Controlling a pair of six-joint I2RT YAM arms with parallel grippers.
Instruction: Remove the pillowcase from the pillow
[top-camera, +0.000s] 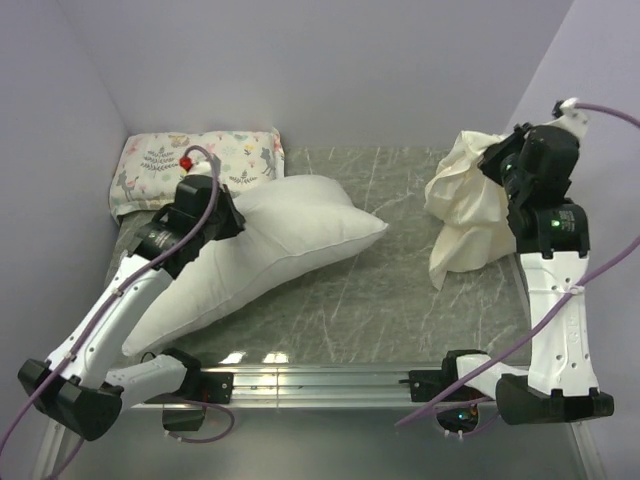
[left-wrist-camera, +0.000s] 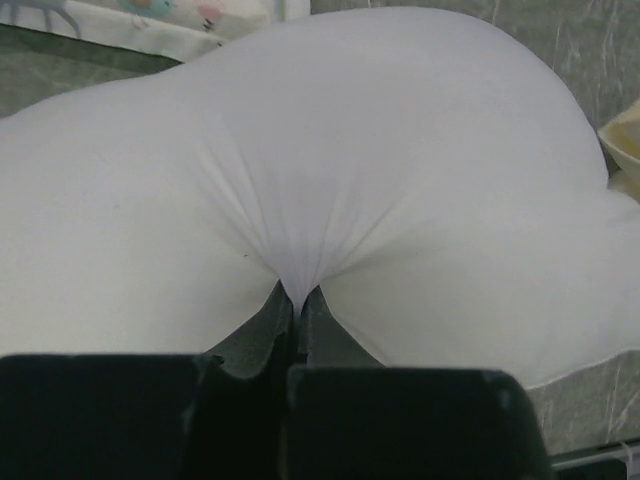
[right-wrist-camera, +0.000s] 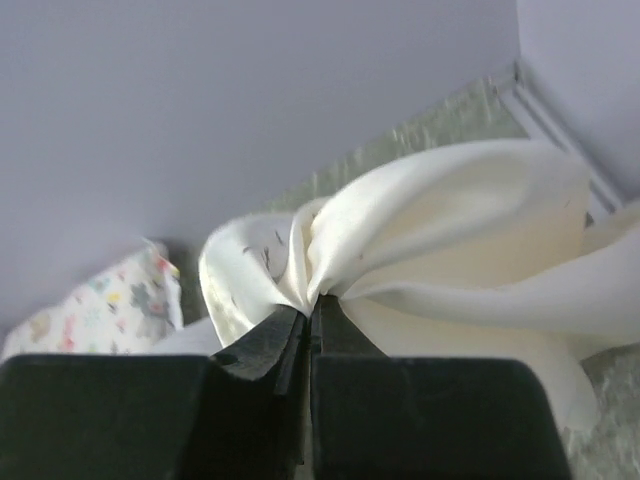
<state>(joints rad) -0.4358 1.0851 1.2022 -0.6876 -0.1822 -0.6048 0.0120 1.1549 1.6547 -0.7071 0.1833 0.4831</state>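
The plump white pillow (top-camera: 270, 240) lies bare on the left half of the table, one corner pointing right. My left gripper (top-camera: 238, 222) is shut on a pinch of its cover at the upper left; the left wrist view shows the fabric (left-wrist-camera: 300, 200) gathered into the closed jaws (left-wrist-camera: 298, 298). The cream pillowcase (top-camera: 465, 205) hangs bunched at the far right, apart from the pillow. My right gripper (top-camera: 492, 160) is shut on it and holds it above the table; the right wrist view shows the cloth (right-wrist-camera: 450, 240) pinched in the closed jaws (right-wrist-camera: 310, 305).
A small floral animal-print pillow (top-camera: 205, 160) lies against the back wall at the far left, also in the right wrist view (right-wrist-camera: 100, 305). Lilac walls close in on the left, back and right. A metal rail (top-camera: 320, 385) runs along the near edge.
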